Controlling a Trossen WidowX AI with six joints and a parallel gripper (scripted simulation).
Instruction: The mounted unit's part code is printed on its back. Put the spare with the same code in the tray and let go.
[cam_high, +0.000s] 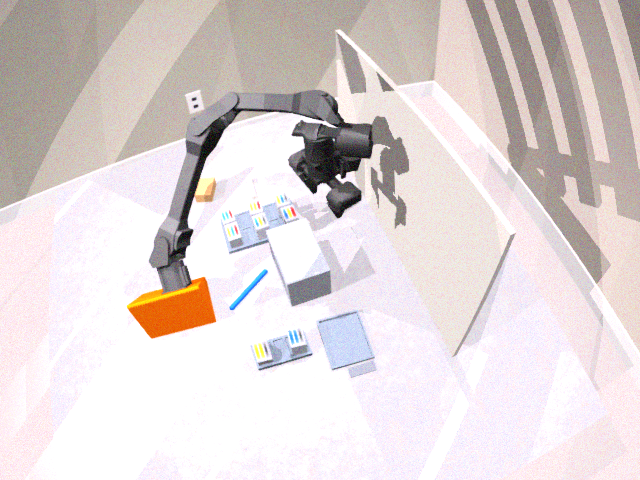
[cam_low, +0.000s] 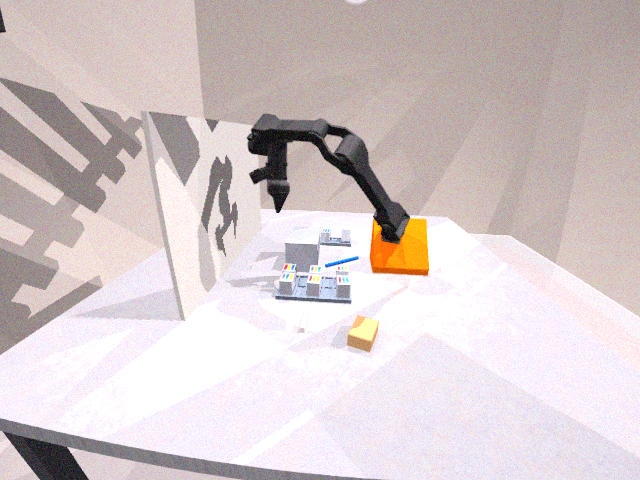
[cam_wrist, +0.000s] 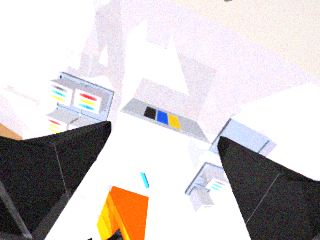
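My gripper (cam_high: 325, 200) (cam_low: 278, 209) (cam_wrist: 164, 133) is open and empty, pointing down high above the table. Below it stands the mounted grey box (cam_high: 302, 255) (cam_low: 302, 253); its back shows black, blue and yellow bars (cam_wrist: 162, 117) in the wrist view. A rack (cam_high: 240, 249) (cam_low: 312, 298) (cam_wrist: 87, 79) holds several striped spares. Its corner spare (cam_high: 281, 198) (cam_low: 286, 285) (cam_wrist: 60, 93) seems to have dark, blue and yellow stripes; their order is hard to read. A smaller rack (cam_high: 279, 352) (cam_low: 336, 242) holds two spares. The flat tray (cam_high: 345, 341) (cam_wrist: 242, 136) is empty.
A tall pale panel (cam_high: 434, 206) (cam_low: 175, 206) stands beside the arm's wrist. An orange block (cam_high: 173, 312) (cam_low: 400, 258) (cam_wrist: 132, 212) is at the arm's base. A blue rod (cam_high: 248, 289) (cam_low: 341, 261) (cam_wrist: 144, 180) and a tan block (cam_high: 205, 190) (cam_low: 362, 333) lie on the table.
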